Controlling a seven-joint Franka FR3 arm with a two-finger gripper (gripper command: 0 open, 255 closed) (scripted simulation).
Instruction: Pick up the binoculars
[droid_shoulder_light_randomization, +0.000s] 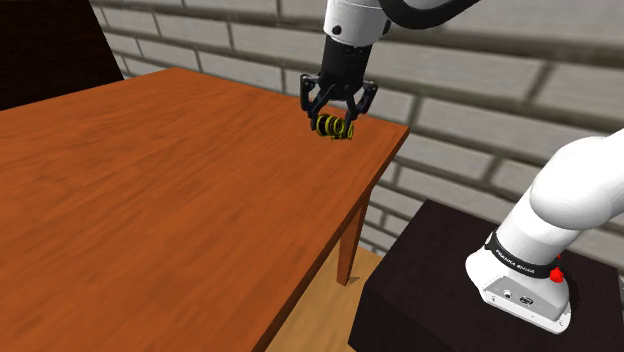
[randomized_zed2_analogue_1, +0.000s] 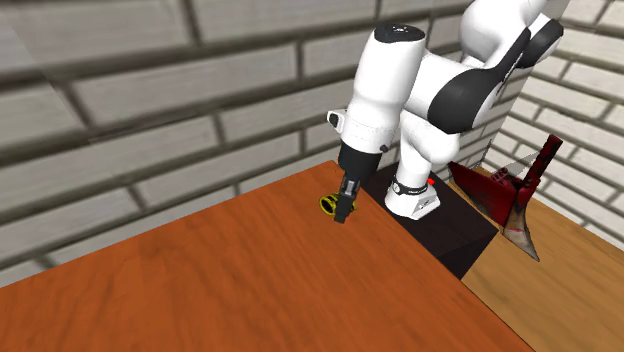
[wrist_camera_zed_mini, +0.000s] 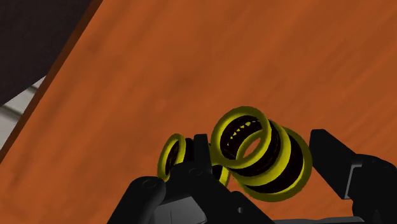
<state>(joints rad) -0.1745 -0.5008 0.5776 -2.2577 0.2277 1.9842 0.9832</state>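
The only writing is pale lettering on a black band (droid_shoulder_light_randomization: 520, 262) round the arm's foot, too small to read. The binoculars (droid_shoulder_light_randomization: 335, 127) are black with bright yellow rings round the barrels. The wrist view shows wide rings on the stacked barrel ends (wrist_camera_zed_mini: 289, 159) and a smaller ring to one side.

The end effector (droid_shoulder_light_randomization: 338, 118) is closed on the binoculars. In the wrist view one black finger (wrist_camera_zed_mini: 200, 149) sits between the small ring and the large ones, and the other finger (wrist_camera_zed_mini: 331, 159) is against the outer ring. The binoculars are at the far corner of the reddish wooden table (droid_shoulder_light_randomization: 150, 200), near the brick wall (droid_shoulder_light_randomization: 480, 70). I cannot tell whether they touch the tabletop.

The second exterior view adds a red dustpan-shaped object (randomized_zed2_analogue_1: 510, 195) on the wooden floor (randomized_zed2_analogue_1: 560, 290) beside the dark stand (randomized_zed2_analogue_1: 455, 235). The shoulder view shows a table leg (droid_shoulder_light_randomization: 350, 250) and a red spot (droid_shoulder_light_randomization: 556, 272) on the arm's foot.
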